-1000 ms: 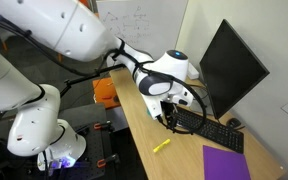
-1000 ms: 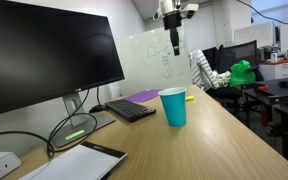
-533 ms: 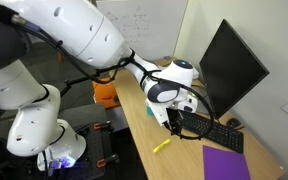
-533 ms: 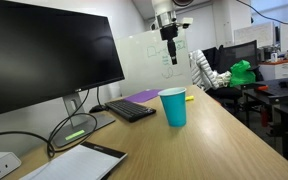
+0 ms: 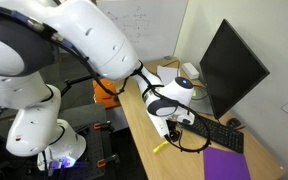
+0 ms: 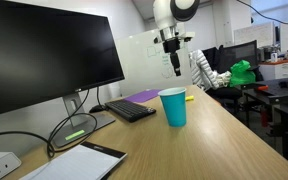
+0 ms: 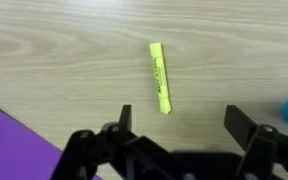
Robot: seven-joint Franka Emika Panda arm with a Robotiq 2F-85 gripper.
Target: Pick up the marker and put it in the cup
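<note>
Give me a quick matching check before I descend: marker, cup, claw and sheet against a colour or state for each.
1 marker
2 cup
3 claw
4 sheet

A purple
B open, hovering
C yellow, lying flat
D teal, upright

Pairs: 1-C, 2-D, 3-B, 4-A.

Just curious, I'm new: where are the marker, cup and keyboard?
marker (image 7: 160,78), wrist view, middle of its barrel.
cup (image 6: 172,108), in an exterior view, outer wall.
keyboard (image 6: 131,111), in an exterior view, its keys.
</note>
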